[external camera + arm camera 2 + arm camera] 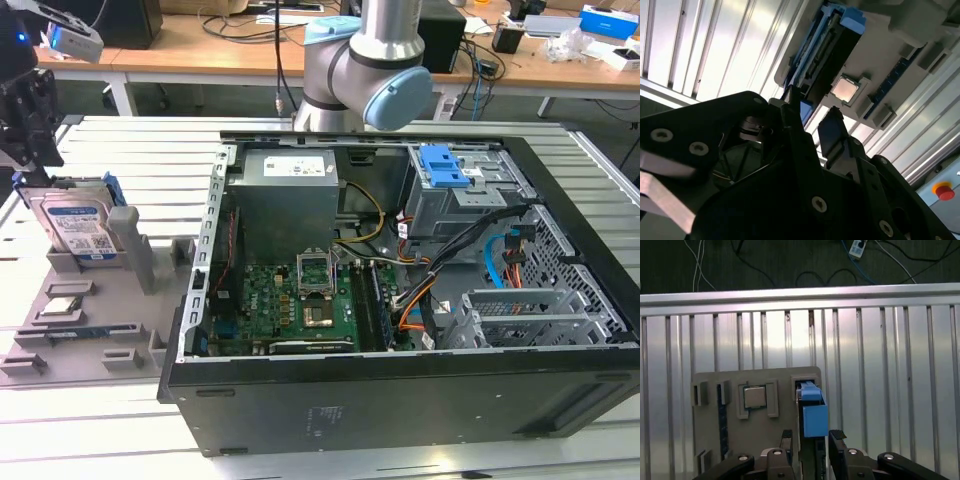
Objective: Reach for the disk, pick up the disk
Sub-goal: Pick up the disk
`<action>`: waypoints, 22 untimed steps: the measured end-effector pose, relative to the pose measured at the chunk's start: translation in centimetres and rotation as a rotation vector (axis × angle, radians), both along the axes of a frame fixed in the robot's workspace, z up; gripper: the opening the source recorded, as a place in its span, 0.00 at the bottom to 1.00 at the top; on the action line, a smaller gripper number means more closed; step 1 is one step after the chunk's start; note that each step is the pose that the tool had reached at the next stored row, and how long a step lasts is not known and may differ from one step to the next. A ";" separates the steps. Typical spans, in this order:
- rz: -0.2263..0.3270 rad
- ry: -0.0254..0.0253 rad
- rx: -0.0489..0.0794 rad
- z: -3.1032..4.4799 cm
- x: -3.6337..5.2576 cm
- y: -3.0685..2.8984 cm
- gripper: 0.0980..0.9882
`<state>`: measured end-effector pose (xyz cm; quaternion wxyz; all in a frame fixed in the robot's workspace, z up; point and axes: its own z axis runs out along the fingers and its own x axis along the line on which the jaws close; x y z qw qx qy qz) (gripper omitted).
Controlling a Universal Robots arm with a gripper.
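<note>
Gripper is open in the first wrist view: I see two black fingers spread apart and holding nothing. The disk's blue frame runs in line with the gap between them. I can't tell whether anything touches.

The disk stands on edge in a slot of the grey holder plate, label facing out in the exterior view. It sits at that view's far left, with the gripper hanging right above its top edge.

A small square silvery chip lies flat in a pocket of the same plate, just beside the disk slot. The plate sits on the ribbed aluminium table.

The open computer case lies on the table just beside the plate, on the exterior view's right. The arm's base rises behind the case. Beyond that is a wooden desk with cables.
</note>
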<state>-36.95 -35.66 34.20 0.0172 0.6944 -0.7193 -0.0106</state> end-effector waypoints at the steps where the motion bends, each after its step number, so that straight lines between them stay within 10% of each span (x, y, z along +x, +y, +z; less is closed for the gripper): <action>1: 0.003 0.0000 -0.001 -0.22 0.04 0.10 0.37; 22: 0.021 0.0001 -0.005 -3.73 0.09 0.38 0.37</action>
